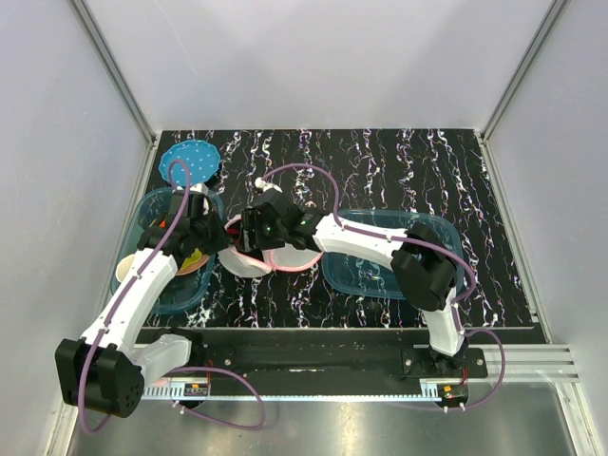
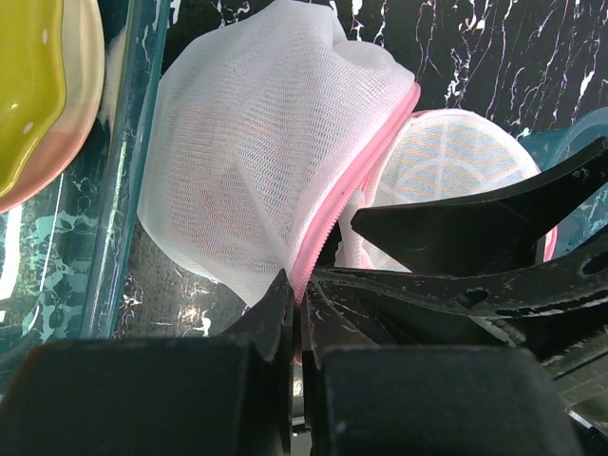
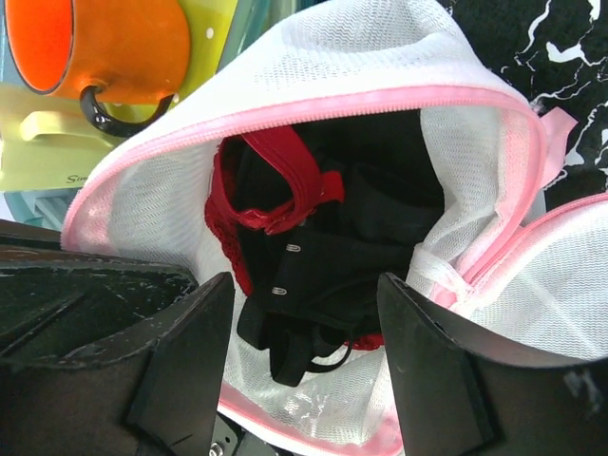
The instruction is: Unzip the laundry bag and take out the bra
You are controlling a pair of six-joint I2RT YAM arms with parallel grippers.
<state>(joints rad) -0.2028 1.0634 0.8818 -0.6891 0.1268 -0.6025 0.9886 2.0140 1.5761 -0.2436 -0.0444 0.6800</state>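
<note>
Top view: the laundry bag (image 1: 252, 263) lies at mid-frame on the dark surface (image 1: 427, 161), with both arms meeting over it. Left wrist view: the left tool (image 2: 300, 290) is clamped on the bag's pink zipper edge, low centre. Right wrist view: the right tool (image 3: 304, 318) stands apart before the unzipped bag, with the bra (image 3: 285, 211) inside at centre frame.

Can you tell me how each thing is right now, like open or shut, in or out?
laundry bag, unzipped, its two halves gaping apart.
bra, inside the bag, not taken out yet.
left gripper, shut on the bag's pink zipper trim.
right gripper, open, at the bag's mouth, facing the bra.
orange mug, the part of its inside that shows is bare.
</note>
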